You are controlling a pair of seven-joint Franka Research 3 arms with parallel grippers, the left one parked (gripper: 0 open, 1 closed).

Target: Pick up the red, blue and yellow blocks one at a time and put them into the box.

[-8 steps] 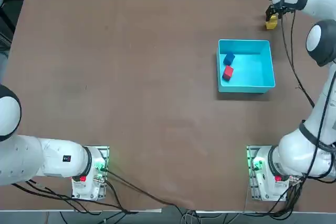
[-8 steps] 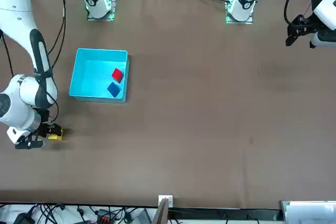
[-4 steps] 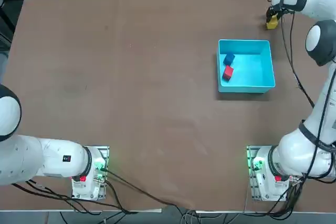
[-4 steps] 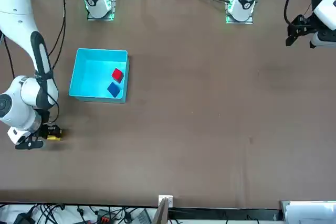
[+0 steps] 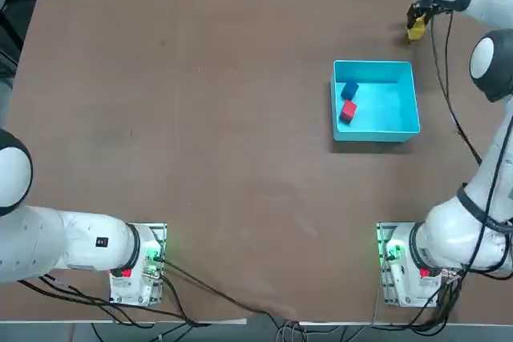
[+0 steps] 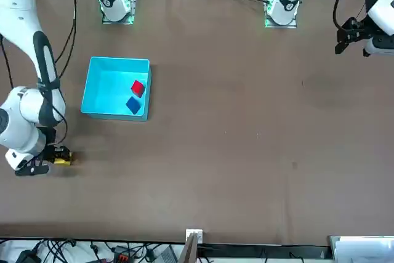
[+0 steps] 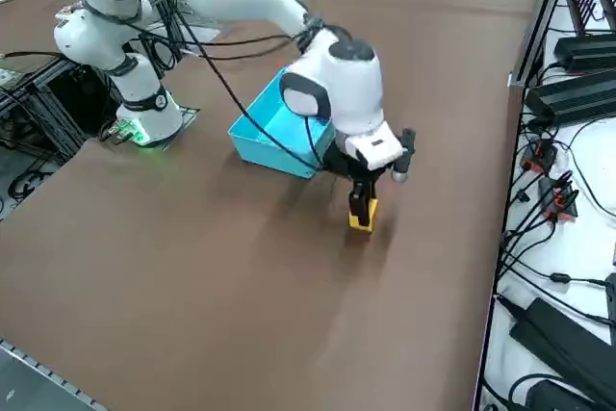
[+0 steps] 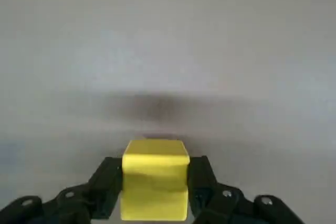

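Last of three picks in hand: right gripper clamped on yellow block, just off the table beyond the box. Red and blue lying inside. Next, probably: lift, carry over the wall, release.

Three small cubes are counted: one red block; one blue block; one yellow block; one light cyan box is seen; one table is seen.
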